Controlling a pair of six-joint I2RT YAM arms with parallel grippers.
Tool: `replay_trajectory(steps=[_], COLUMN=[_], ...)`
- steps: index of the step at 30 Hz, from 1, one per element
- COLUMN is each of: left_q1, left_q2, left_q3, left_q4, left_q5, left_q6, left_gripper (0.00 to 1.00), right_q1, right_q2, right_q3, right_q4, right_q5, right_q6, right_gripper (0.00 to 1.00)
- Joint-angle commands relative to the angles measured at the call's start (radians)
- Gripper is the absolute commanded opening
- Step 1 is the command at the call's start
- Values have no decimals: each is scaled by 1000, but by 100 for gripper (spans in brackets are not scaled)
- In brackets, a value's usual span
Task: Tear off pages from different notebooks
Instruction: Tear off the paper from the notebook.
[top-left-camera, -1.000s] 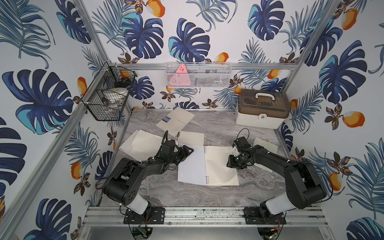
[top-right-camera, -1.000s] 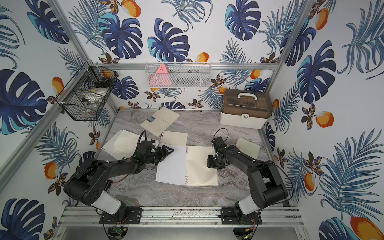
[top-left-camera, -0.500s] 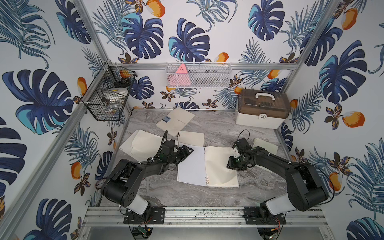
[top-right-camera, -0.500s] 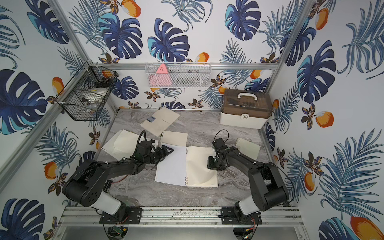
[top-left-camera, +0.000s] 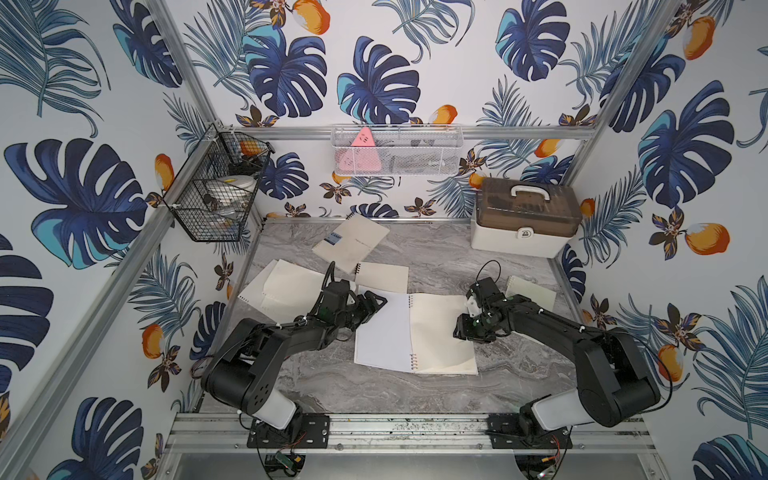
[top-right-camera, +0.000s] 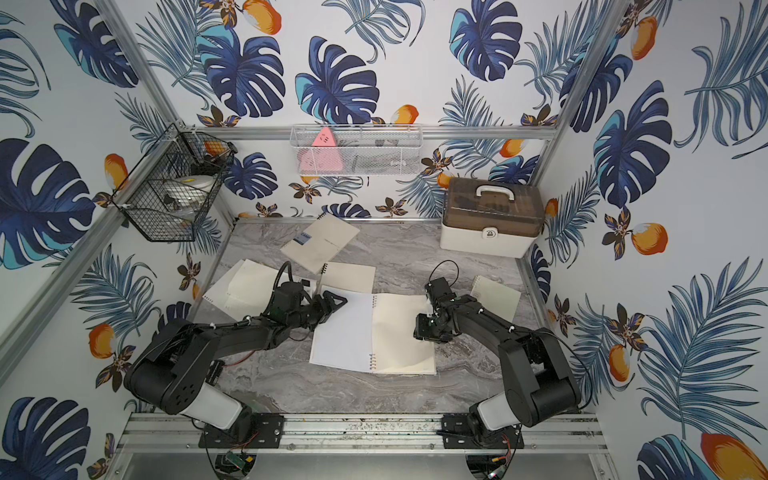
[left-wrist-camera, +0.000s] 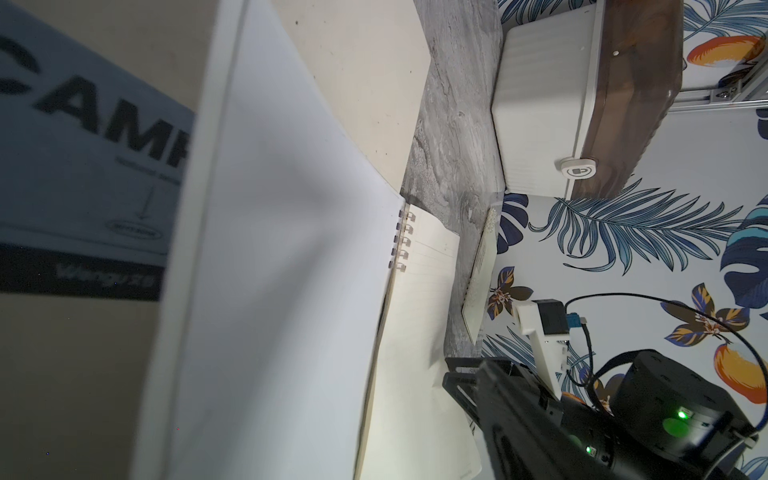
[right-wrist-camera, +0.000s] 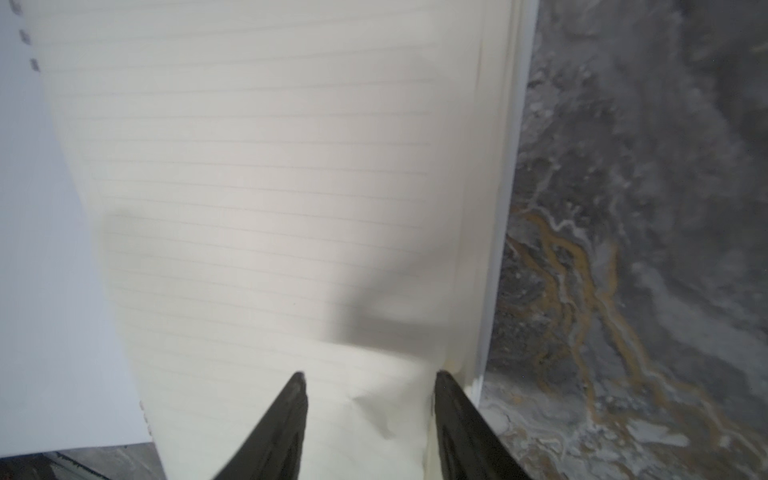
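An open spiral notebook (top-left-camera: 415, 336) lies mid-table in both top views, white inside cover left, cream lined page (right-wrist-camera: 270, 187) right. My right gripper (right-wrist-camera: 368, 382) is open over that page's outer edge. Its two dark fingertips (right-wrist-camera: 297, 395) straddle a small wrinkle in the paper without clamping it. My left gripper (top-left-camera: 374, 302) is open at the notebook's far left corner, holding nothing. Its own jaws do not show in the left wrist view, where a beige cover with a CAMP label (left-wrist-camera: 83, 145) looms close. Loose pages (top-left-camera: 282, 286) lie at the left.
A closed CAMP notebook (top-left-camera: 351, 243) and a smaller notebook (top-left-camera: 382, 277) lie behind the open one. Another notebook (top-left-camera: 530, 291) rests by the right wall. A white box with a brown lid (top-left-camera: 523, 220) stands back right. Wire baskets (top-left-camera: 216, 187) hang on the walls.
My right gripper's jaws have spread wider over the page's edge. The left arm and the notebooks have not moved.
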Motion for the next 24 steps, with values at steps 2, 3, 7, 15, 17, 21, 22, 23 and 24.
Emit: replay_trajectory(steps=[2, 3, 7, 15, 17, 21, 22, 23, 24], left_q1=[2, 2, 2, 2, 2, 2, 2, 2, 2], left_q2=[-5, -3, 1, 13, 14, 14, 14, 14, 14], left_q3=[-3, -4, -5, -6, -9, -7, -7, -6, -4], left_q4=[27, 29, 33, 48, 54, 55, 54, 52, 49], left_q5=[9, 9, 10, 15, 15, 13, 14, 15, 16], left_q6=[-8, -10, -9, -15, -18, -18, -18, -17, -16], left_gripper=[80, 80, 80, 80, 80, 80, 80, 80, 80], right_q1=[1, 2, 2, 16, 36, 71, 73, 78, 83], right_q2=[-7, -5, 4, 13, 22, 54, 61, 69, 74], right_q3=[13, 13, 12, 33, 47, 74, 77, 81, 87], right_q4=[-16, -12, -10, -52, -76, -117, -119, -126, -136], right_q5=[-11, -18, -27, -32, -3, 68, 71, 87, 111], right_q6=[-8, -8, -10, -29, -31, -29, -29, -27, -23], right_gripper=[52, 52, 52, 52, 52, 52, 52, 52, 52])
